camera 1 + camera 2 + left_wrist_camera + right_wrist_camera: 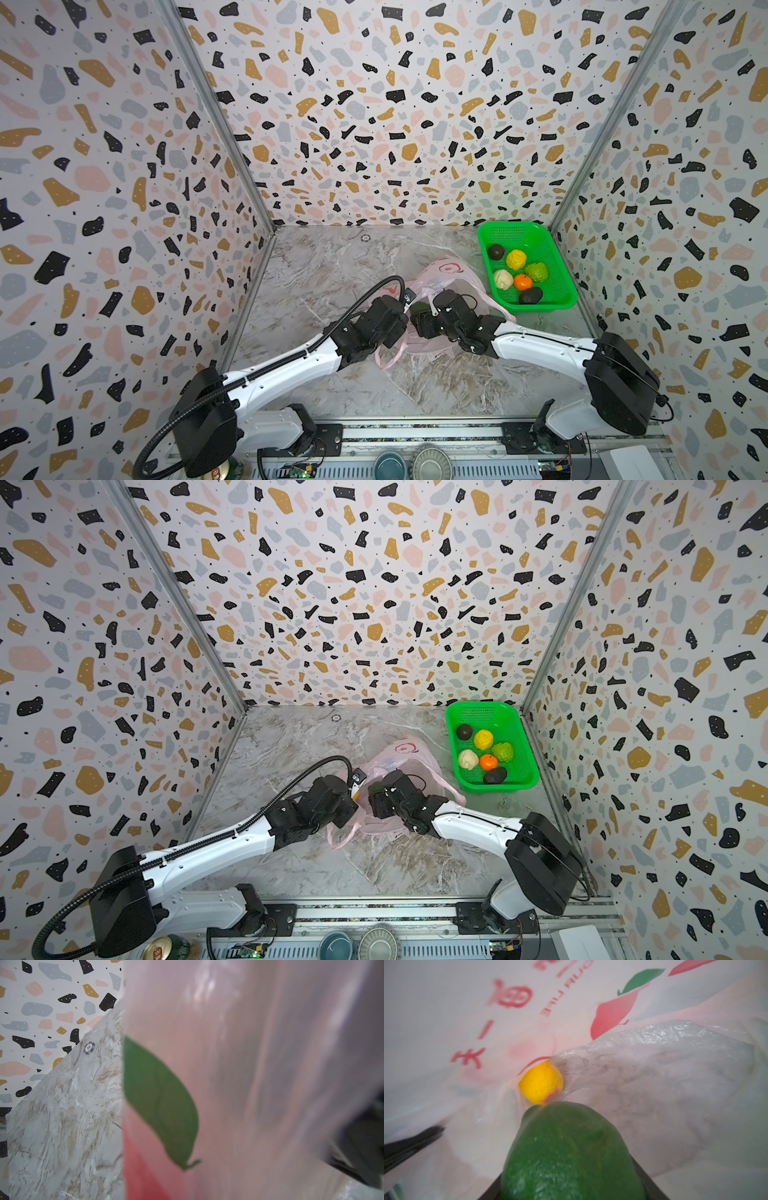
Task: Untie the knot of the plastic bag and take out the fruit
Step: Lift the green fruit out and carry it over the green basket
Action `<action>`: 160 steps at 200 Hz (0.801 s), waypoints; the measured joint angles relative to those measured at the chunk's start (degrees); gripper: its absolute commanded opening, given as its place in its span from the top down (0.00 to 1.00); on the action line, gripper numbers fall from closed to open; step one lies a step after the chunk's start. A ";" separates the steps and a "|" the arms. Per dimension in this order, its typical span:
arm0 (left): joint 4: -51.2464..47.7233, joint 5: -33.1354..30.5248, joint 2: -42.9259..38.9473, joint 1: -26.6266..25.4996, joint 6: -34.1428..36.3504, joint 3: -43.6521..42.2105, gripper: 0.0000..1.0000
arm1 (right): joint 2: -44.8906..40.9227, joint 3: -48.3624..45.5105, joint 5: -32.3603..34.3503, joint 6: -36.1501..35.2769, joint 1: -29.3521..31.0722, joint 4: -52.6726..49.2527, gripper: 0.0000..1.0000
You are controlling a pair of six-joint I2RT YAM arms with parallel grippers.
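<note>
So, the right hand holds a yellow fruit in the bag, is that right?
Not quite: the right hand holds a green fruit in the bag; the right wrist view shows it, with the yellow fruit lying loose beyond.

Crumpled pink plastic bag [654, 1084] gapes open; dark green fruit [571, 1157] sits between right gripper's [419, 319] fingers [652, 1188], yellow fruit [539, 1082] just beyond.
</note>
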 measured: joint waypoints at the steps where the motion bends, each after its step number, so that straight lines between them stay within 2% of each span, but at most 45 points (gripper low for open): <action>1: 0.00 -0.07 0.02 0.00 0.02 0.00 1.00 | -0.13 0.00 0.00 0.04 0.04 -0.11 0.46; 57: 0.02 -1.27 1.01 0.00 0.24 1.07 1.00 | -11.43 1.84 -1.62 1.20 1.77 -13.35 0.45; 117: -0.02 -1.49 1.07 0.00 0.24 1.09 1.00 | -17.11 14.16 -1.18 0.22 1.75 -26.03 0.45; 141: -0.04 -1.55 1.07 0.02 0.22 1.09 1.00 | -17.27 19.41 -1.25 -1.09 -0.02 -29.00 0.45; 160: -0.02 -1.60 1.07 0.04 0.22 1.09 1.00 | -17.29 22.67 -1.66 -2.58 -4.72 -30.05 0.45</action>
